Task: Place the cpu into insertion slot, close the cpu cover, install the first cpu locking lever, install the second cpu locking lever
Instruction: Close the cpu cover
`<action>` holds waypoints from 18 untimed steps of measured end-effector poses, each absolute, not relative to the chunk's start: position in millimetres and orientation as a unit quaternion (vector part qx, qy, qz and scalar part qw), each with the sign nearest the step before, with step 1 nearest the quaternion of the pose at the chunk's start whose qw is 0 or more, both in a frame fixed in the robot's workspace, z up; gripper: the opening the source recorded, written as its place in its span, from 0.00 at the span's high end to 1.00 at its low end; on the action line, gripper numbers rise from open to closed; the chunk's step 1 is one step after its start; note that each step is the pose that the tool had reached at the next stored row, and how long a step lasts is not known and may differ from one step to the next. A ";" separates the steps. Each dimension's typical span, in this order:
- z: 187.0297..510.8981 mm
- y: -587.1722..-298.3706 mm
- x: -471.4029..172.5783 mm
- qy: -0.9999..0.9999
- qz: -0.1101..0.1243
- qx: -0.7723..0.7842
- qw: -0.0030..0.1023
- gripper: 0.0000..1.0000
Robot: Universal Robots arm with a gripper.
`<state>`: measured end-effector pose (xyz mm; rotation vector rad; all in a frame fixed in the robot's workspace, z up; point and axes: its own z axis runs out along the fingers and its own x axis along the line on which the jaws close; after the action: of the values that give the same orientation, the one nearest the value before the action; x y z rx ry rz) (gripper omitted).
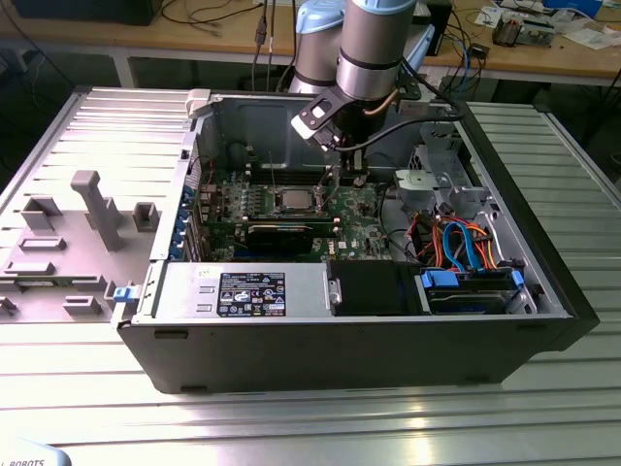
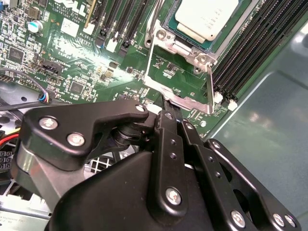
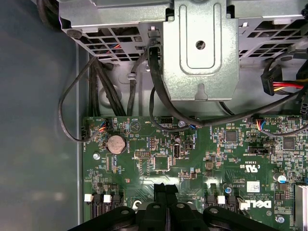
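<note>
Gripper (image 2: 166, 103) near insertion slot (image 2: 162, 36), cpu (image 2: 207, 17) seemingly inside.

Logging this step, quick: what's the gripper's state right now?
Gripper: closed, fingertips at the edge of the open cpu cover; whether they pinch it cannot be told.

In the exterior view the open computer case (image 1: 320, 340) lies on the slatted table (image 1: 291, 427), with a grey tray of raised part holders beside it at 9 o'clock. Inside, the motherboard (image 1: 281, 218) lies on the case floor, with the power supply (image 1: 243, 291) at its 6 o'clock and the drive cage (image 1: 466, 286) at 4 o'clock. The cpu (image 1: 294, 201) sits in the insertion slot (image 2: 161, 36). In the second wrist view the cpu cover (image 2: 185, 100) lies swung open beside the slot, its free edge at the gripper (image 2: 166, 102).
</note>
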<state>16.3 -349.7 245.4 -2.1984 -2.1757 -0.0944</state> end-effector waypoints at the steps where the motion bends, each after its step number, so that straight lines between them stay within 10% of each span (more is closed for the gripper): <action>1: 245.4 -349.7 15.8 -0.703 -0.030 -0.710 0.024 0.89; 18: 245.4 -349.7 12.6 -0.703 -0.030 -0.710 0.024 0.89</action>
<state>12.6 -349.7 245.4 -2.1986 -2.1756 -0.0944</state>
